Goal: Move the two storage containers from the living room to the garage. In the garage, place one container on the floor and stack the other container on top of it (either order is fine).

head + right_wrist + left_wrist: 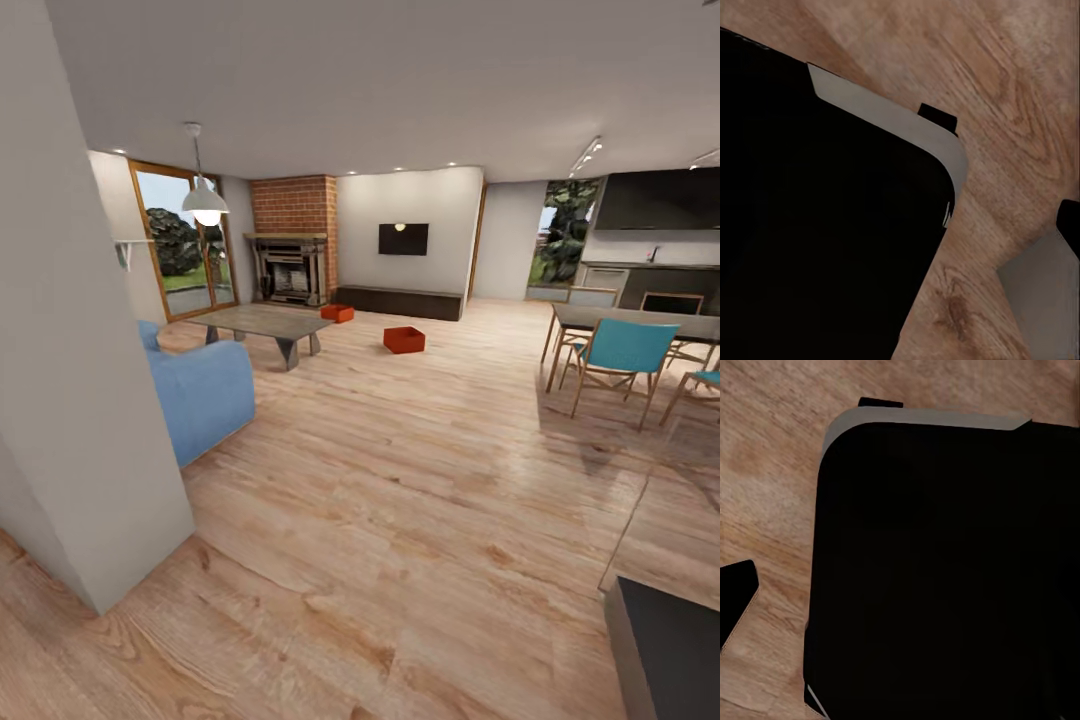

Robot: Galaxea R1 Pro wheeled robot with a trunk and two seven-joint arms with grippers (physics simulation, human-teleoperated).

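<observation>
While the robot is viewing the living room from afar, two storage containers (404, 340) (337, 313) are sitting on wood floor (400, 480) nr the fireplace (290, 268), awaiting pickup; tool state can't be told.

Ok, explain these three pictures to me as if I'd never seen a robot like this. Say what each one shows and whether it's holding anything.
This is a simulated wheeled robot with two arms, steered by a person. The large picture comes from the camera on its head, looking across a living room. Two orange-red storage containers sit on the light wood floor: one out in the open, the other beside the grey coffee table, near the brick fireplace. A blue sofa stands at the left, a dining table with teal chairs at the right. The two small pictures come from cameras on its wrists, looking down at a black rounded body part over the wood floor. Nothing is seen held; neither tool's state can be judged.
</observation>
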